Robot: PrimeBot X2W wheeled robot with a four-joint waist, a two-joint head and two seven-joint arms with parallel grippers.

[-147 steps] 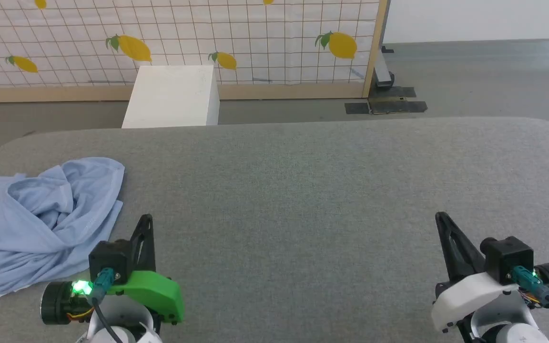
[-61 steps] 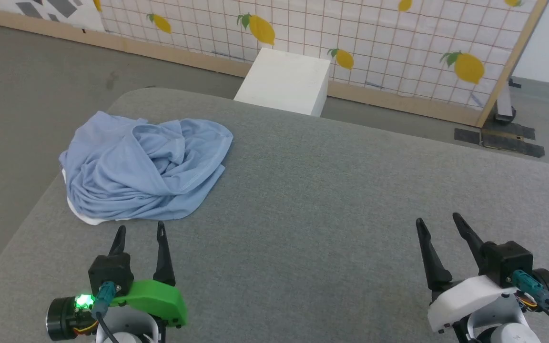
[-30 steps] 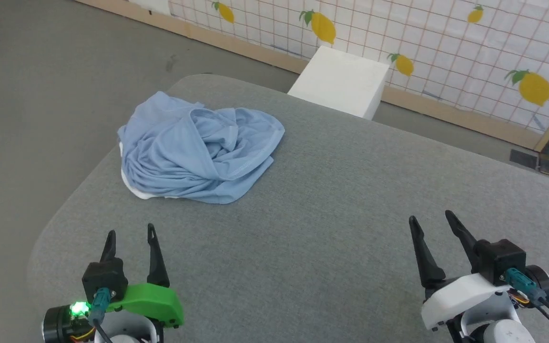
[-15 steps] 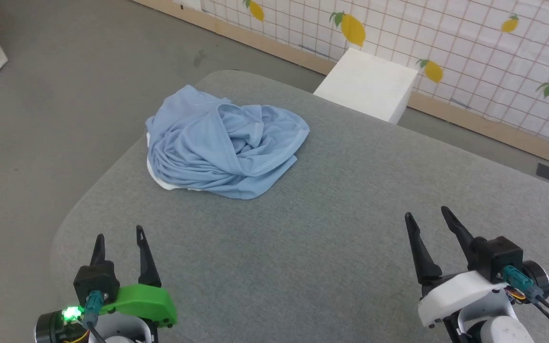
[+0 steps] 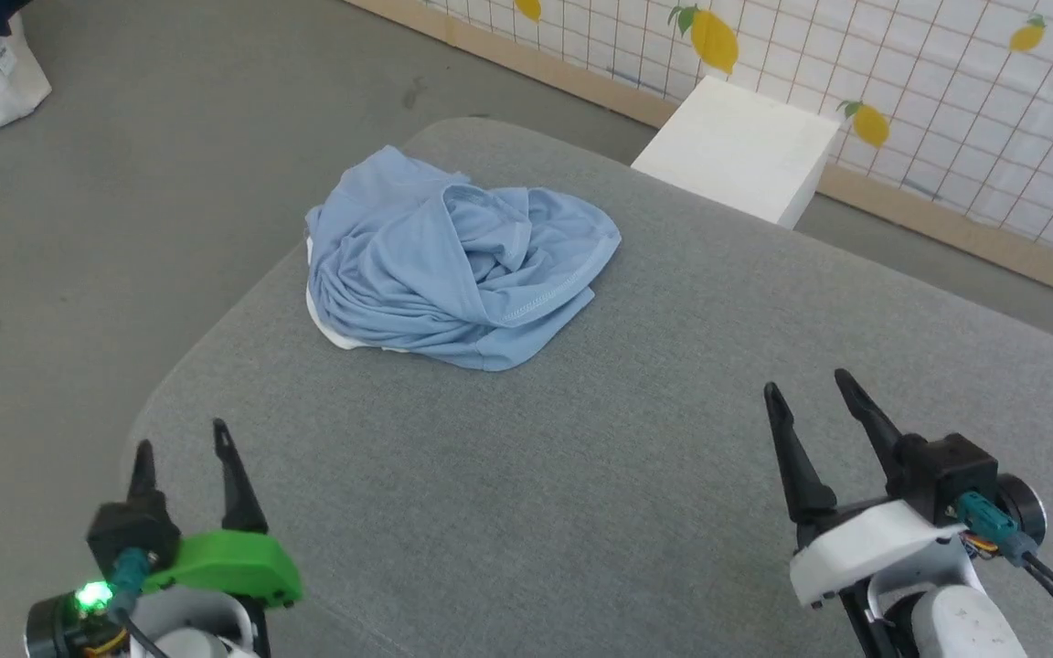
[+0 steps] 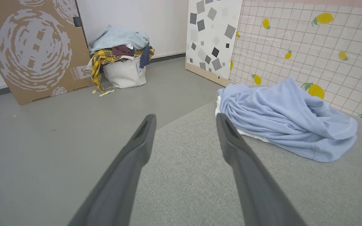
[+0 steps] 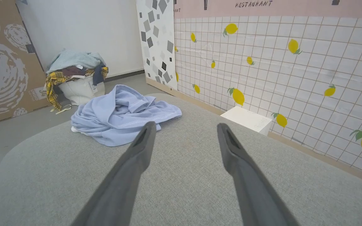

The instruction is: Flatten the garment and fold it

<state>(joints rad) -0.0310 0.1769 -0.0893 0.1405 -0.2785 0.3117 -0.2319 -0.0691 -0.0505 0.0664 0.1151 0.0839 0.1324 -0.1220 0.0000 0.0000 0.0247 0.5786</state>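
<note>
The garment lies crumpled in a light blue heap near the far left corner of the grey table, with a bit of white peeking out beneath it. It also appears in the left wrist view and the right wrist view. My left gripper hovers open at the lower left, over the table's left edge and well short of the heap. My right gripper stands open at the lower right, far from the cloth. Both hold nothing.
A white box stands on the floor behind the table, before a lemon-patterned grid screen. A white bag heaped with clothes and a large cardboard panel stand on the floor to the left.
The head camera has swung further left, so the whole scene has shifted right in view. Both grippers stay open; the left one now sits slightly higher and further left in the picture.
</note>
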